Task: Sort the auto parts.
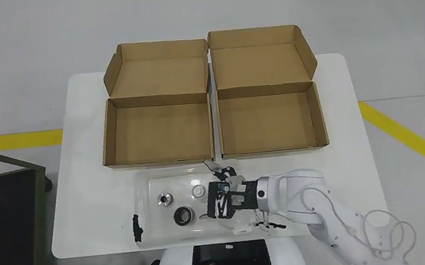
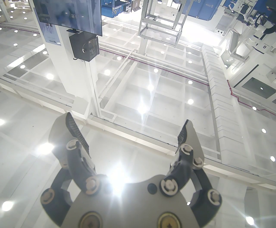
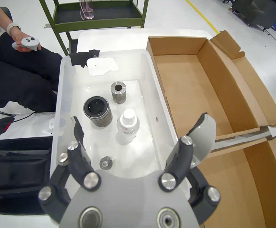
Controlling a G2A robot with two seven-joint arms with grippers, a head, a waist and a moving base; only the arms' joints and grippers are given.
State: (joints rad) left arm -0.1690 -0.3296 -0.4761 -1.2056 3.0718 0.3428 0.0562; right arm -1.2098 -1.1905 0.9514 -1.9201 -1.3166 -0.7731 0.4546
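Right wrist view: the right gripper (image 3: 139,118), jaws spread and empty, hangs over the white bin (image 3: 125,53), where an upright white bottle (image 3: 128,123) stands straight ahead of it.

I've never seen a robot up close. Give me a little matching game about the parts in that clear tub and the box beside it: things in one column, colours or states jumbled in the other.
Things
1. white bottle
2. wide cylinder
3. small disc
4. cardboard box

Descriptions
A. brown, with its lid folded back
B. dark metal, upright, with a black ring on top
C. flat and silvery
D. pale, upright, with a white cap

Pairs: 1-D, 2-B, 3-C, 4-A
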